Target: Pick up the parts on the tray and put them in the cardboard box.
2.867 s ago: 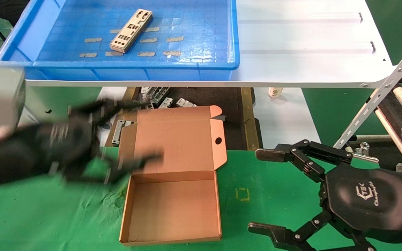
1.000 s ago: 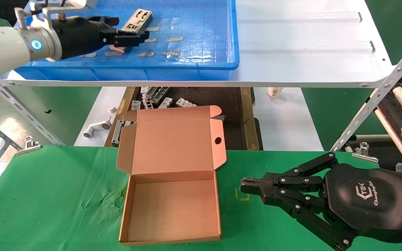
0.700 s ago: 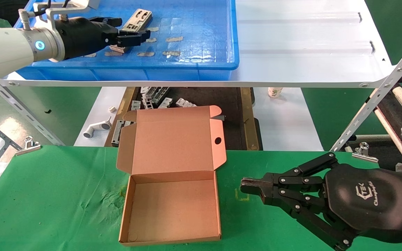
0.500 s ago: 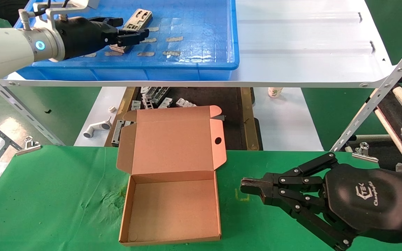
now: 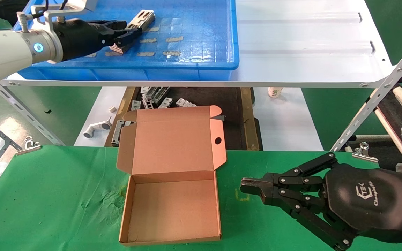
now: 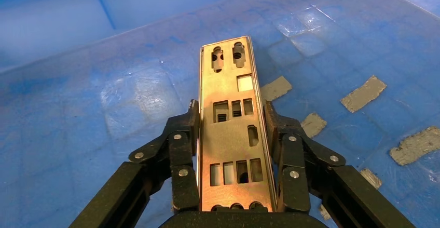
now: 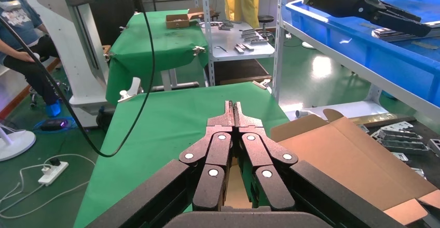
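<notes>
While it reaches into the tray (image 5: 201, 64), the left gripper (image 6: 232, 150) pinches the part (image 6: 232, 129) by its long edges.

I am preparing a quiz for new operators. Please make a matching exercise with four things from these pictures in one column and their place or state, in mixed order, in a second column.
Things:
1. metal plate
2. cardboard box
3. right gripper
4. blue tray

Places or states:
A. on the white shelf
B. shut, over the green cloth
C. open and empty, on the green cloth
D. clamped by its long edges in the left gripper

Pairs: 1-D, 2-C, 3-B, 4-A
</notes>
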